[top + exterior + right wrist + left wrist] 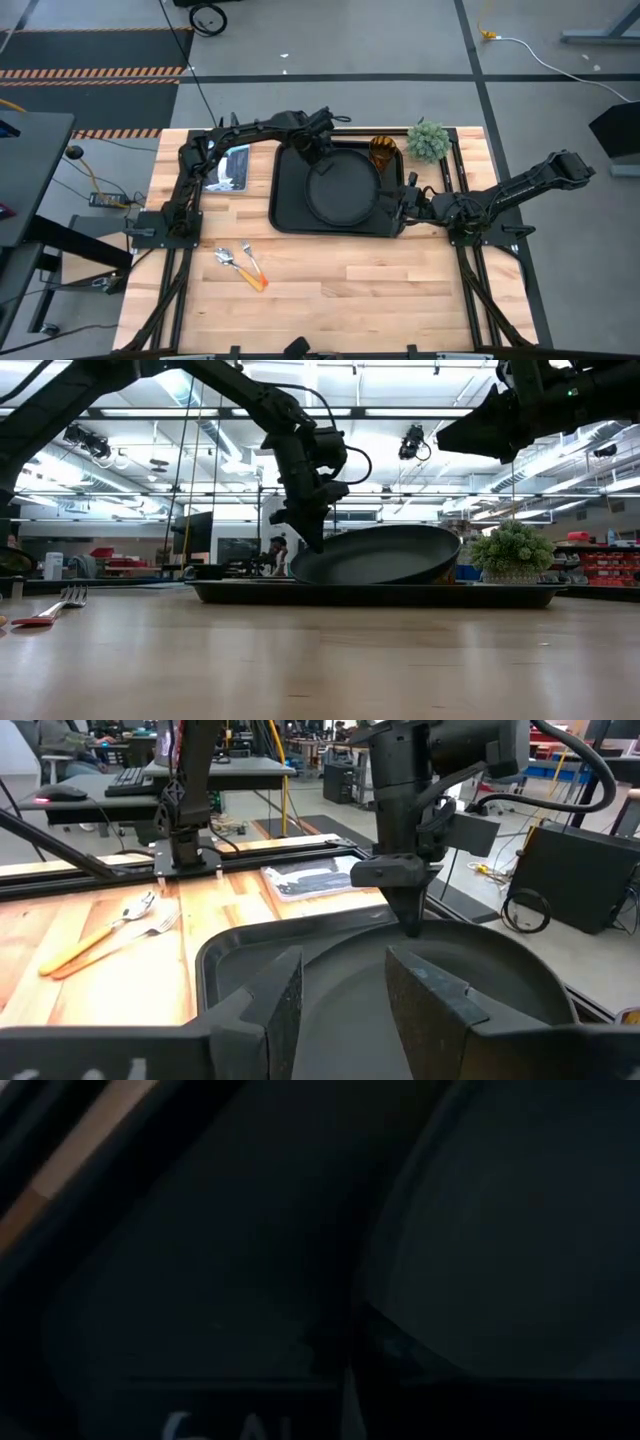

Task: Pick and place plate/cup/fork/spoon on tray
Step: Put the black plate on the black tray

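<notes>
The round black plate point(343, 188) sits tilted on the rectangular black tray point(283, 205). My left gripper point(308, 155) reaches in from the table's left and is shut on the plate's far left rim. My right gripper point(345, 1005) is open and empty, high over the tray's right rim point(400, 205). The amber cup point(384, 152) stands at the tray's far right corner, beside the plate. The fork point(160, 928) and the spoon point(135, 908) lie side by side on the wood near the table's left front point(243, 266). My left gripper pinches the plate's raised rim point(440, 930) between its two fingers at the plate's far left part. The fingers come from above, pointing down point(312, 540). The plate is tilted in the low view, with its lower edge point(370, 582) on the tray.
A small green potted plant point(428, 140) stands at the far right, next to the cup. A flat printed sheet point(230, 168) lies on the wood left of the tray. Bare wood point(380, 290) stretches along the near side of the table.
</notes>
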`<state>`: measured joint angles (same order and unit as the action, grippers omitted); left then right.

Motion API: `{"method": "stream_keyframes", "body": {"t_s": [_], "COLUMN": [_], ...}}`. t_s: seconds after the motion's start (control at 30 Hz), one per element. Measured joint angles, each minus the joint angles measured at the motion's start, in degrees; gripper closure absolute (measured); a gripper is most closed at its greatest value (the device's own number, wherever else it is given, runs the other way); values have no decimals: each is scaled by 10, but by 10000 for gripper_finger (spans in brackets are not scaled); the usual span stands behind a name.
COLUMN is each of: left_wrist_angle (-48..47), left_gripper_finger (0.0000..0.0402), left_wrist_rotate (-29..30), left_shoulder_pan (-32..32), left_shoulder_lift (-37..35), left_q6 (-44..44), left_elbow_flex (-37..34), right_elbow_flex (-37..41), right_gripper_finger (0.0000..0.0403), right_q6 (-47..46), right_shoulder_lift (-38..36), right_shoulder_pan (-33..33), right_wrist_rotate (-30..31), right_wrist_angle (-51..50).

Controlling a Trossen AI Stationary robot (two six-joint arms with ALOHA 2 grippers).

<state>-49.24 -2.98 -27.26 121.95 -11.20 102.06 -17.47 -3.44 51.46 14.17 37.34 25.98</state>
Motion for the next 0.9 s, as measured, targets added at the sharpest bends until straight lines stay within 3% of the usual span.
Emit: {"method": "stream_keyframes", "body": {"t_s": [0.17,0.37,0.57,0.77,0.9], "left_wrist_angle": [3,6,-19,-103,-84], "left_gripper_finger": [371,322,275,270,280], "left_wrist_rotate": [19,45,53,82,104], "left_shoulder_pan": [-2,-2,-7,-9,-9], "left_shoulder_lift": [0,0,-9,-19,-18], "left_q6": [10,23,104,150,144], "left_elbow_flex": [0,0,0,-2,-36], "right_elbow_flex": [0,0,0,0,0], "right_gripper_finger": [252,252,252,252,252], "right_q6": [0,0,-7,0,-24], "right_shoulder_lift": [0,0,0,0,0], "right_shoulder_pan": [0,0,0,0,5], "right_wrist_rotate": [0,0,0,0,-9], "right_wrist_angle": [0,0,-4,-7,-25]}}
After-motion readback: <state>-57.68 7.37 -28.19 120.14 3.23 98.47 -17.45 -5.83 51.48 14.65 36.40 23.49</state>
